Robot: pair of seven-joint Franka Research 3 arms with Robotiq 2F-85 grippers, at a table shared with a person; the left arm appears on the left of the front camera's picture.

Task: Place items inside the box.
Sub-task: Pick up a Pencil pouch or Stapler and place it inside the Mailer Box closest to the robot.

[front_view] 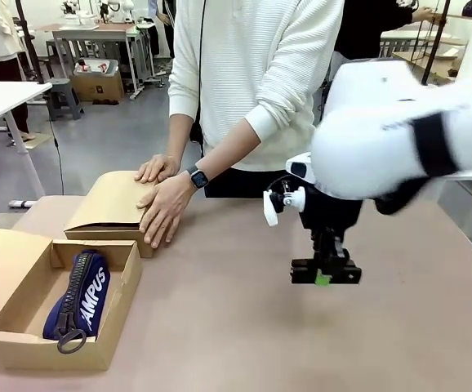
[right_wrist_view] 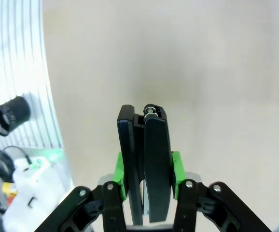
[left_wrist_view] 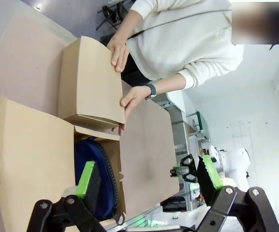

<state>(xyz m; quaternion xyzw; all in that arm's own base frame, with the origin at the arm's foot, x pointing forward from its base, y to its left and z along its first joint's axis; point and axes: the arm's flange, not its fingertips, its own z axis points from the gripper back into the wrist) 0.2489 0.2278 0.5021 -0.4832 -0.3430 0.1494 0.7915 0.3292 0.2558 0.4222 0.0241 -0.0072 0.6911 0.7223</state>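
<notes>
The box (front_view: pixel 24 278) sits open at the table's near left with its lid folded back. Inside it lies the navy "CAMPUS" pouch (front_view: pixel 77 298). My right gripper (front_view: pixel 324 276) hangs over the bare table right of centre. In the right wrist view its green pads are shut (right_wrist_view: pixel 146 166) on a black stapler (right_wrist_view: pixel 151 150), which stands up between them. My left gripper (left_wrist_view: pixel 148 169) is open with nothing between its fingers, above the box (left_wrist_view: pixel 28 159) and the pouch (left_wrist_view: pixel 105 179).
A person stands at the far side with both hands (front_view: pixel 166 208) resting on a smaller closed tan box (front_view: pixel 109 204), which lies just behind the open box. Bare tabletop (front_view: pixel 236 327) stretches between the box and my right gripper.
</notes>
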